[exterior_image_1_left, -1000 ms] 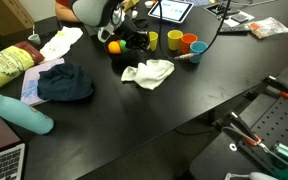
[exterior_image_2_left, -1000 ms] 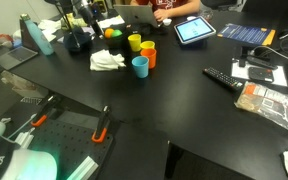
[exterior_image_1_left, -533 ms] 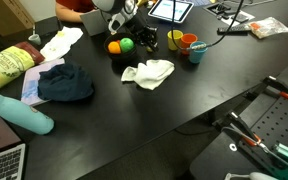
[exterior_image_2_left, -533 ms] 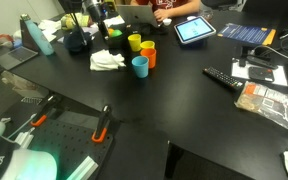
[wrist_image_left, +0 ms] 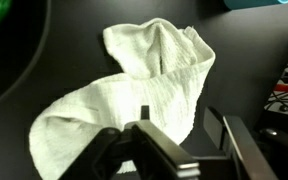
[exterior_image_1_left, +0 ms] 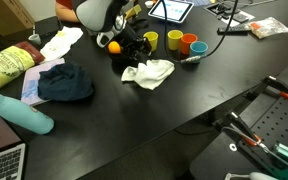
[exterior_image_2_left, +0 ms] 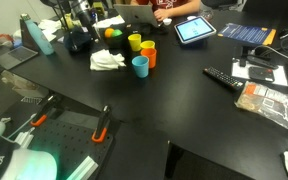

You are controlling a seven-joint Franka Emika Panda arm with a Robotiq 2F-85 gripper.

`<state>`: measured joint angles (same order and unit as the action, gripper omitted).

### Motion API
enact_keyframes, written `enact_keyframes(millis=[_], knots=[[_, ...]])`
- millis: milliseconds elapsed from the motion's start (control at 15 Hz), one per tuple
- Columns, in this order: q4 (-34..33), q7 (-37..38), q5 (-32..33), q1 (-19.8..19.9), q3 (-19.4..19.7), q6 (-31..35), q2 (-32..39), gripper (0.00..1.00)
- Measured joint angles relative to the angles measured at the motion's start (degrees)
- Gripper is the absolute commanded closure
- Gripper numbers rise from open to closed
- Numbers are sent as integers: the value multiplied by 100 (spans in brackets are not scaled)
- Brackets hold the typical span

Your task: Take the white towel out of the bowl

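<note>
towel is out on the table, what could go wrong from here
1. The gripper hangs right over the towel, which lies on the table; its fingers might snag the cloth and drag it when it pulls away.
2. The blue cup stands close beside the towel in an exterior view; a sideways swing could tip it.

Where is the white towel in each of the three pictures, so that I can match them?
In an exterior view: towel upper middle, left of the blue cup.
In an exterior view: towel upper left, left of the blue cup.
Wrist view: towel fills the middle.
Shared landmark: the blue cup, in both exterior views.
</note>
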<state>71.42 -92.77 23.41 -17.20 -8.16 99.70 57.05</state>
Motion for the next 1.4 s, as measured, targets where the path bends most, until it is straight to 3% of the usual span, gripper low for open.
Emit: enact_keyframes(millis=[133,600,667,800,1200,1400], knots=[[-78,-4,3,-105,-12,16,76,0],[-481,-196,7,-197,-14,176,462,1],[-551,-230,7,-197,-13,175,530,26],[-680,-292,7,-197,-6,172,666,35],[-834,-485,-9,-140,9,137,913,83],[-833,-603,-73,-75,7,71,928,91]])
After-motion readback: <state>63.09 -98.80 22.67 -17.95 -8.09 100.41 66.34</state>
